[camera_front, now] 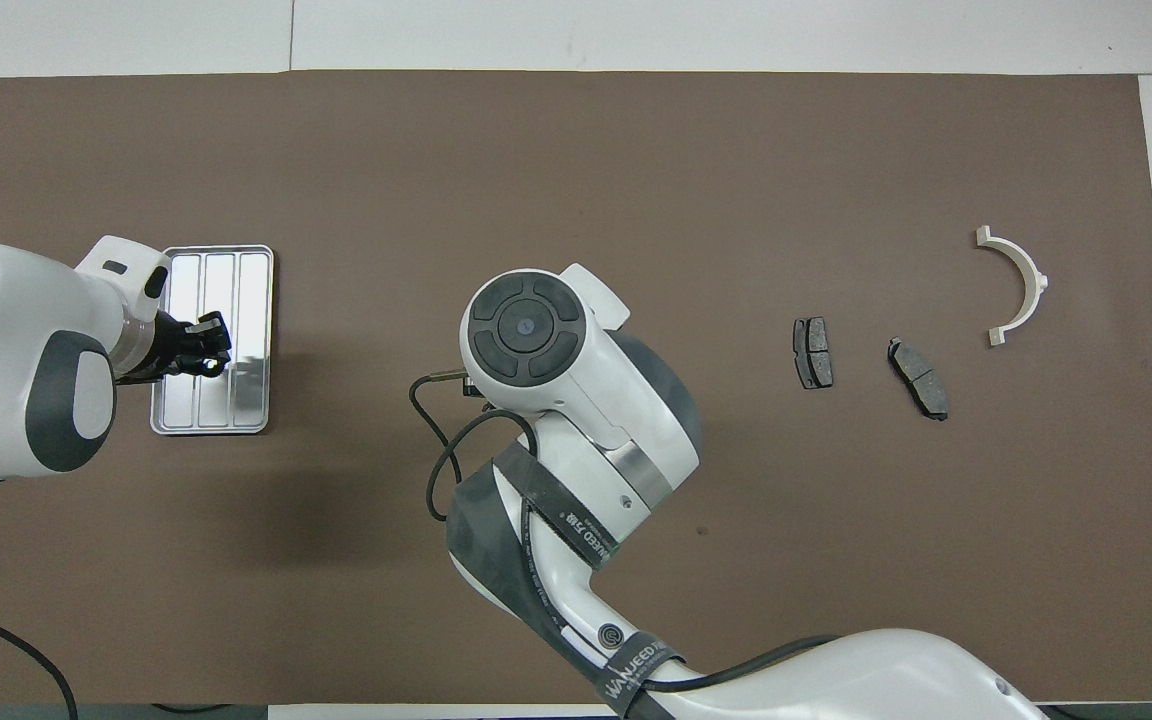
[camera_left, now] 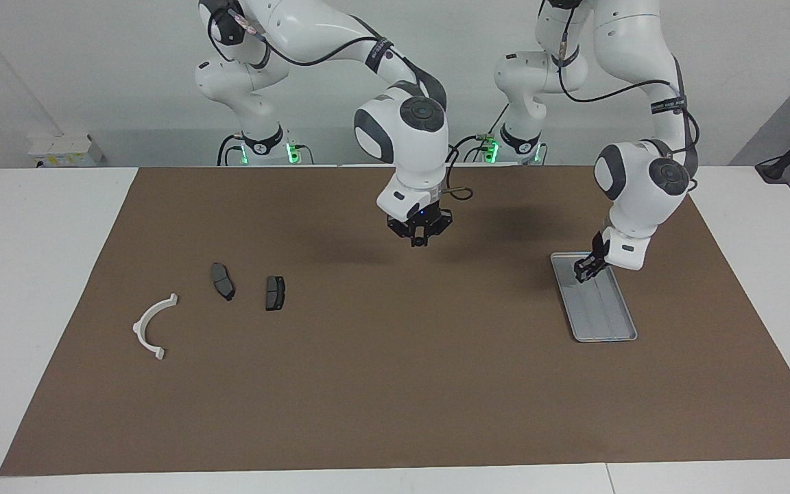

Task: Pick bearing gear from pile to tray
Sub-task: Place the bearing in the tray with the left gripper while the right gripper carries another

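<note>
A: We see the left pincer [camera_left: 585, 269] over the tray [camera_left: 614, 328], at the left arm's end of the worktop; its fingers we cannot judge.

B: The right pincer [camera_left: 420, 237], partly open, hangs over the mat's middle. The pile [camera_left: 220, 298] lies at the right arm's end.

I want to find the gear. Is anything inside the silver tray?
The tray's bare ridged floor shows nothing. The left tool hangs over one end, hiding that part.

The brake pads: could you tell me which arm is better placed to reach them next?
Probably the right: the right gripper hangs over the mat's middle, brake pads toward its arm's end; the left gripper is over the tray.
</note>
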